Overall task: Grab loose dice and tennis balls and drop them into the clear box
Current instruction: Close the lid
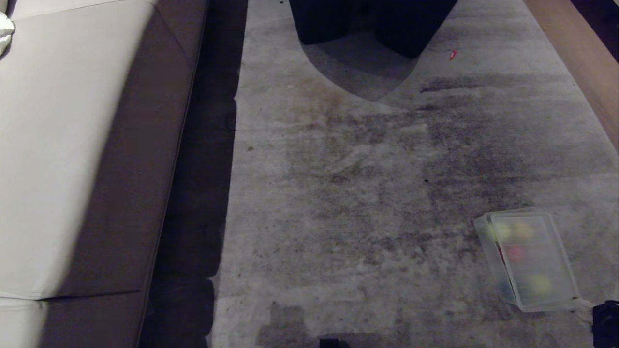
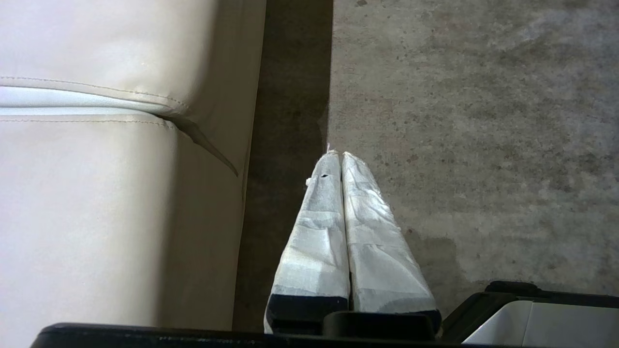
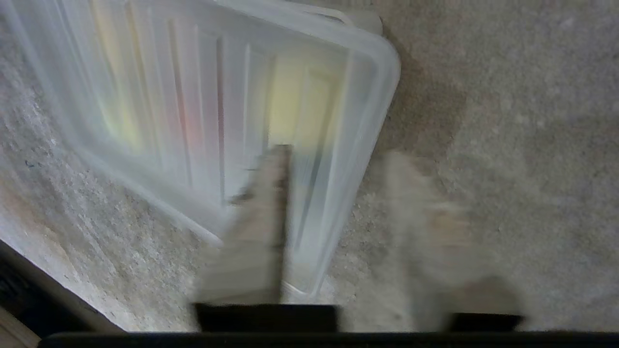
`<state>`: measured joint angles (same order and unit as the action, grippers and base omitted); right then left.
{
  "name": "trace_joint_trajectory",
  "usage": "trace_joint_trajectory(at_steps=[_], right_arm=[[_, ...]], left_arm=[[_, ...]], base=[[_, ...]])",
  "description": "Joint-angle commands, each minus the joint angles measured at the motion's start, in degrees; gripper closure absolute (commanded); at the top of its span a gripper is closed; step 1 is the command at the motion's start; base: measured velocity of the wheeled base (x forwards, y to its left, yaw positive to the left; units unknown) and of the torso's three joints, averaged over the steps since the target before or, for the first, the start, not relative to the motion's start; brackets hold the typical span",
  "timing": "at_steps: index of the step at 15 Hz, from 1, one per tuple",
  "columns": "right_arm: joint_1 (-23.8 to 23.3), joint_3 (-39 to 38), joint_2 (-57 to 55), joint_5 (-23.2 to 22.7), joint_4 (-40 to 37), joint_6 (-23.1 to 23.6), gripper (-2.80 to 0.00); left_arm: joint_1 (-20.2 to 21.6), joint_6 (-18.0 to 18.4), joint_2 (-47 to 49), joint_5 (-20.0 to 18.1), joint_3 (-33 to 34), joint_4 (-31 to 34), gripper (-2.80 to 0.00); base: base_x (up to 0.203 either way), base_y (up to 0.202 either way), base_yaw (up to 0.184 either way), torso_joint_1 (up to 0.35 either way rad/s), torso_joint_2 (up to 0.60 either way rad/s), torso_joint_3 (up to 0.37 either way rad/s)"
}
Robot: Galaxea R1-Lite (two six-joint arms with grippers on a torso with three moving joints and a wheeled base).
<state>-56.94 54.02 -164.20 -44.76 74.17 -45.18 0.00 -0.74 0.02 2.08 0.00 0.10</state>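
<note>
The clear box point(image 1: 485, 235) lies on the grey carpet at the near right, and a ribbed translucent lid point(image 1: 537, 263) rests on it, slightly offset. Through the lid show blurred shapes: a yellow-green one point(image 1: 503, 232), a red one point(image 1: 515, 253) and another yellow-green one point(image 1: 540, 285). I cannot tell dice from tennis balls. In the right wrist view my right gripper point(image 3: 341, 155) stands open just above the lid point(image 3: 203, 96). One finger point(image 3: 263, 227) is over the lid and the other over the carpet, with the box's edge between them. My left gripper point(image 2: 341, 154) is shut on nothing, parked beside the sofa.
A cream sofa point(image 1: 63, 145) runs along the left, with a dark gap between it and the carpet. Dark furniture point(image 1: 367, 24) stands at the far middle and a wooden edge point(image 1: 580, 53) at the far right. A small red scrap point(image 1: 452, 54) lies on the carpet.
</note>
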Motion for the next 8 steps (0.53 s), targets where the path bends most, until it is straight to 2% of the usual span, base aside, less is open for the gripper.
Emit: trace_joint_trajectory(at_steps=[1, 4, 7, 8], right_arm=[[-0.01, 0.04, -0.10, -0.24, 0.36, 1.15, -2.80], [-1.15, -1.09, 0.27, -0.15, 0.35, 4.80, -2.80], [-1.37, -1.29, 0.19, 0.35, 0.14, 13.32, -2.80], [-1.41, -1.28, 0.27, 0.46, 0.10, 14.35, -2.80]], left_arm=[[0.00, -0.05, 0.06, 0.02, 0.09, -0.01, 0.00], [0.00, -0.05, 0.06, 0.02, 0.09, -0.01, 0.00], [0.00, -0.05, 0.06, 0.02, 0.09, -0.01, 0.00], [0.00, -0.05, 0.06, 0.02, 0.09, -0.01, 0.00]], base=[[0.000, 0.000, 0.000, 0.000, 0.00, 0.000], [0.000, 0.000, 0.000, 0.000, 0.00, 0.000], [0.000, 0.000, 0.000, 0.000, 0.00, 0.000], [0.000, 0.000, 0.000, 0.000, 0.00, 0.000]])
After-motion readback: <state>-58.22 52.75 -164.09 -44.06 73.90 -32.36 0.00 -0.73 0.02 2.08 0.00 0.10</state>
